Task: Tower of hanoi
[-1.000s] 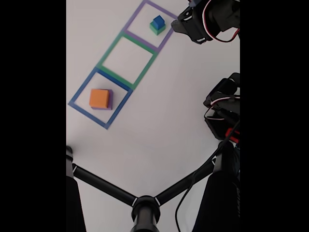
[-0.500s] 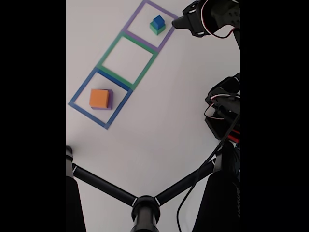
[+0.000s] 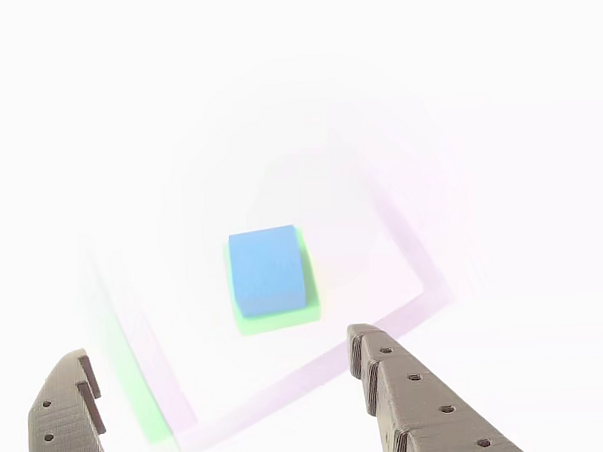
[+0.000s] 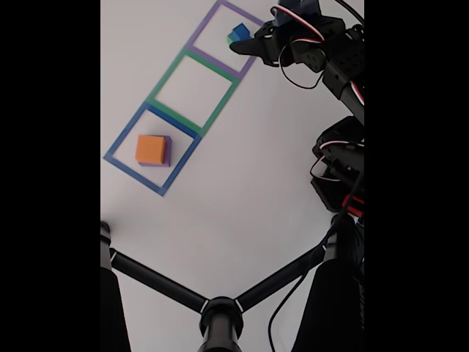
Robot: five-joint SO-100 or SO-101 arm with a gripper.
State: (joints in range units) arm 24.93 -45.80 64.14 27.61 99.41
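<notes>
A small blue block (image 3: 268,270) sits on a wider green block (image 3: 283,319) inside a purple tape square (image 4: 214,22). In the fixed view this blue block (image 4: 238,31) is partly covered by my gripper (image 4: 242,45), which hangs just to its right. From the other view my gripper (image 3: 217,355) is open, its fingers (image 3: 419,401) spread on either side below the stack, nothing between them. An orange block (image 4: 151,148) rests on a purple block (image 4: 168,152) in the blue tape square (image 4: 117,143).
A green tape square (image 4: 165,77) lies between the purple and blue ones with nothing inside. The arm's base and cables (image 4: 338,176) stand at the right edge. Black tripod legs (image 4: 220,312) cross the bottom of the fixed view.
My gripper has swung left and down from the top right corner to the blue-on-green stack, now covering part of it. The blocks have not moved.
</notes>
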